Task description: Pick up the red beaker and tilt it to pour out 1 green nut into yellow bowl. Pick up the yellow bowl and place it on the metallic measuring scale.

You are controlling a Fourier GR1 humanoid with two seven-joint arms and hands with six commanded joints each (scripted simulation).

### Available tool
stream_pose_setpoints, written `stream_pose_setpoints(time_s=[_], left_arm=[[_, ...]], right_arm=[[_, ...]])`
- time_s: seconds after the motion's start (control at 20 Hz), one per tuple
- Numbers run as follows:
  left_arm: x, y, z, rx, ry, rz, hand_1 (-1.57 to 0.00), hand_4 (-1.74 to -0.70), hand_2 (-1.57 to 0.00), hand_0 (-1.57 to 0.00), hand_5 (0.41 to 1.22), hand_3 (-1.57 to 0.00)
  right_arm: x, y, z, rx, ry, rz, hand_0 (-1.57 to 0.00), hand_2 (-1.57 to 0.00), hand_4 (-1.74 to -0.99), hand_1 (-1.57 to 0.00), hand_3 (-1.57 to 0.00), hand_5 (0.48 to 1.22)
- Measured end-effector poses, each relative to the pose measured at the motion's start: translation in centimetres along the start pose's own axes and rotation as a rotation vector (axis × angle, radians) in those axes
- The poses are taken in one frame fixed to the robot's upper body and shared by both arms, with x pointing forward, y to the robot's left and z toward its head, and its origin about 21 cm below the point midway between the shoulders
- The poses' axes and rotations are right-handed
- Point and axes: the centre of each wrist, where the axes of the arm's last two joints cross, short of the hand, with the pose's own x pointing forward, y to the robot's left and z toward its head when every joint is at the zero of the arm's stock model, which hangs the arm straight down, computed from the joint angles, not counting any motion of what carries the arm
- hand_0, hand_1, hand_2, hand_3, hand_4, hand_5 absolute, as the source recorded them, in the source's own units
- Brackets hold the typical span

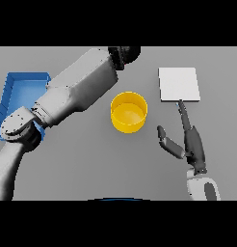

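Two arms reach over the grey counter [91,159]. The left hand [124,54] is cut off at the far edge; its grip cannot be told. The right hand [188,140], fingers straight and spread, touches the near edge of the metallic scale [178,84]. The yellow bowl [128,112] stands mid-counter; its contents are unclear. The left arm partly hides a blue tray [21,89]. No writing is legible.

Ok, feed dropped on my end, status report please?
Right hand open, fingertips at the scale. Left hand reaching far, fingers unclear. Yellow bowl on table, no nut seen inside. Red beaker not visible.
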Motion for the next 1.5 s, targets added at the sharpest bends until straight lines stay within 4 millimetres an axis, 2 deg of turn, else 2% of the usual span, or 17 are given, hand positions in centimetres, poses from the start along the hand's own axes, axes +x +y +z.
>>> stream_pose_setpoints(time_s=[0.05, 0.2, 0.3, 0.4, 0.5, 0.65, 0.85, 1.0, 1.05, 1.15, 1.3, 1.4, 1.5], left_arm=[[-1.4, 0.3, 0.2, -0.002, 0.046, 0.052, -1.57, -1.73, -1.57, -1.57, 1.221, -1.02], [-6.0, -1.1, 1.4, 0.007, 0.117, 0.217, -1.57, -1.73, -1.57, -1.57, 1.221, -1.29], [-9.1, -2.7, 2.5, -0.022, 0.223, 0.406, -1.57, -1.73, -1.57, -1.57, 1.221, -1.39], [-11.3, -4.3, 3.7, -0.020, 0.319, 0.601, -1.57, -1.74, -1.57, -1.57, 1.221, -1.43], [-13.2, -7.2, 5.2, -0.008, 0.421, 0.779, -1.57, -1.74, -1.57, -1.57, 1.221, -1.45], [-14.3, -13.1, 7.7, -0.011, 0.602, 1.044, -1.57, -1.74, -1.57, -1.57, 1.221, -1.45], [-12.9, -20.7, 10.7, -0.034, 0.832, 1.315, -1.57, -1.74, -1.57, -1.57, 1.221, -1.42], [-11.1, -24.1, 12.1, -0.017, 0.971, 1.514, -1.57, -1.74, -1.57, -1.57, 1.221, -1.45], [-10.0, -25.8, 12.7, -0.018, 1.016, 1.575, -1.57, -1.74, -1.57, -1.57, 1.221, -1.46], [-7.2, -27.7, 13.1, -0.041, 1.087, 1.693, -1.57, -1.74, -1.57, -1.57, 1.221, -1.47], [-4.3, -28.4, 13.6, -0.012, 1.131, 1.804, -1.57, -1.74, -1.57, -1.57, 1.221, -1.48], [-3.0, -28.7, 14.7, -0.013, 1.179, 1.832, -1.57, -1.74, -1.57, -1.57, 1.221, -1.46], [-0.7, -28.7, 15.2, -0.030, 1.212, 1.887, -1.57, -1.74, -1.57, -1.57, 1.221, -1.44]], right_arm=[[0.1, 0.1, 0.0, 0.000, -0.006, 0.004, 0.00, 0.00, -1.028, 0.00, 0.00, 0.680], [0.4, 0.1, -0.1, 0.009, 0.003, -0.018, 0.00, 0.00, -1.001, 0.00, 0.00, 0.683], [0.4, -0.3, -0.3, 0.001, -0.012, -0.003, 0.00, 0.00, -0.996, 0.00, 0.00, 0.675], [0.0, 0.1, -0.4, 0.005, -0.002, -0.010, 0.00, 0.00, -0.999, 0.00, 0.00, 0.665], [0.1, 0.1, -0.6, 0.009, -0.006, -0.029, 0.00, 0.00, -1.006, 0.00, 0.00, 0.669], [-0.1, 0.2, -0.9, 0.004, -0.011, -0.057, 0.00, 0.00, -0.996, 0.00, 0.00, 0.664], [0.0, 0.1, -1.0, 0.012, -0.004, -0.044, 0.00, 0.00, -1.044, 0.00, 0.00, 0.654], [-0.1, 0.2, -0.9, 0.023, 0.006, -0.044, 0.00, 0.00, -1.053, 0.00, 0.00, 0.651], [0.1, 0.0, -1.2, 0.017, 0.007, -0.045, 0.00, 0.00, -1.048, 0.00, 0.00, 0.652], [0.0, 0.3, -1.0, 0.023, 0.003, -0.015, 0.00, 0.00, -1.048, 0.00, 0.00, 0.651], [0.5, 0.5, -0.8, 0.016, 0.006, 0.019, 0.00, 0.00, -1.046, 0.00, 0.00, 0.649], [0.2, 0.0, -0.8, 0.029, 0.018, 0.016, 0.00, 0.00, -1.035, 0.00, 0.00, 0.650], [0.1, 0.2, -0.8, 0.032, 0.014, 0.009, 0.00, 0.00, -1.020, 0.00, 0.00, 0.645]])
